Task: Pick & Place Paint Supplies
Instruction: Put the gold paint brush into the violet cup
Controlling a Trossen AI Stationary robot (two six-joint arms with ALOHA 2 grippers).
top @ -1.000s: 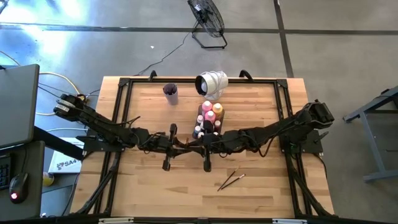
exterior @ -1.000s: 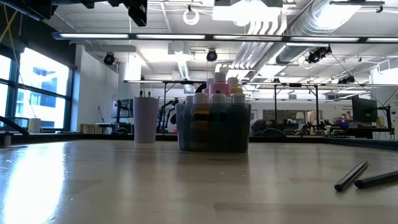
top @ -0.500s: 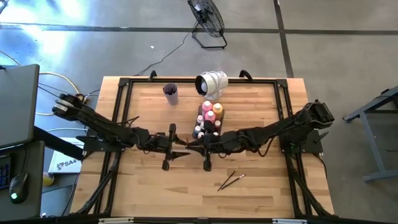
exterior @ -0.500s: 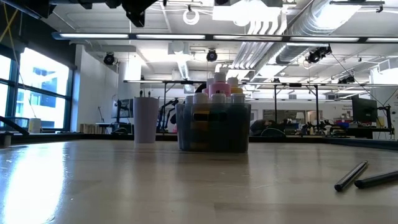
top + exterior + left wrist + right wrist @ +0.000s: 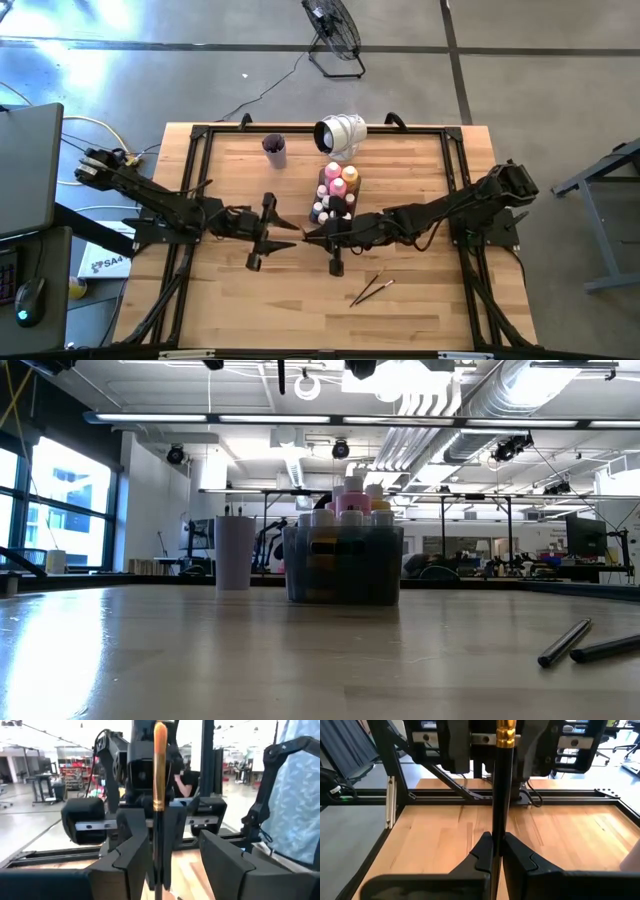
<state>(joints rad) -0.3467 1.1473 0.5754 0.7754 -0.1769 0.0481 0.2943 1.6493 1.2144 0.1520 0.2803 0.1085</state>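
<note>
My right gripper (image 5: 309, 236) is shut on a thin paintbrush (image 5: 497, 795), which it carries upright above the table's middle. The brush has a dark handle, and its gold ferrule (image 5: 506, 735) is up. The lower end (image 5: 281, 375) hangs high over the table. My left gripper (image 5: 292, 235) is open just left of it, with its fingers (image 5: 134, 851) standing on either side of the brush without touching it. Pink, orange and white-capped paint bottles (image 5: 338, 182) stand in the clear grey tray (image 5: 343, 575). Two more brushes (image 5: 372, 290) lie flat on the wood at the near right. My right gripper pinches the brush's dark handle (image 5: 496, 827) between its two fingers. They come nearly level from the table's right and lie across the brush. The brush stands upright in the hold, lifted clear of the table, handle end hanging below the fingers.
A lilac cup (image 5: 274, 150) stands at the far left of the tray, also seen in the low view (image 5: 235, 552). A white lamp-like device (image 5: 340, 133) sits at the far edge. A black frame (image 5: 200, 135) rims the wooden table.
My left gripper has opened and let go of the brush, then drawn back toward the table's left edge and risen a little. The brush has stayed upright in my right gripper, which has kept its place.
</note>
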